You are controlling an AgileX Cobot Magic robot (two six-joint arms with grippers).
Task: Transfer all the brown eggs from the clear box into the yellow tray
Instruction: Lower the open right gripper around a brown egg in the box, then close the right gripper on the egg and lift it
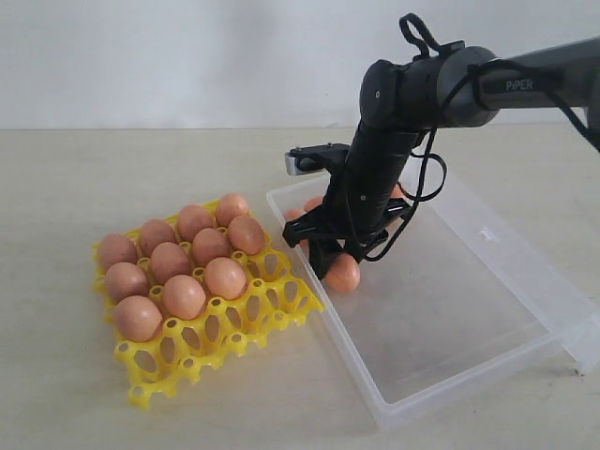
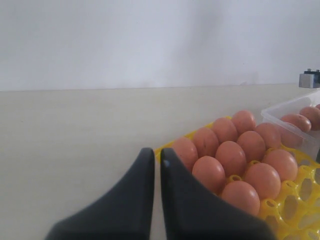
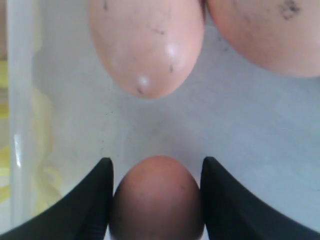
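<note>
A brown egg [image 3: 157,200] sits between the fingers of the right tool [image 3: 157,162], which touch both its sides (gripped, I judge), its long axis along them, low in the clear box [image 1: 441,319]. The yellow tray [image 1: 187,352] lies just beside the box on the desk, toward the left tool [image 2: 156,152], which is pinched together and empty; the tray's free cups face the box.

Plain white wall [image 1: 187,56], pale beige tabletop [image 1: 112,394], soft even light, faint shadows
</note>
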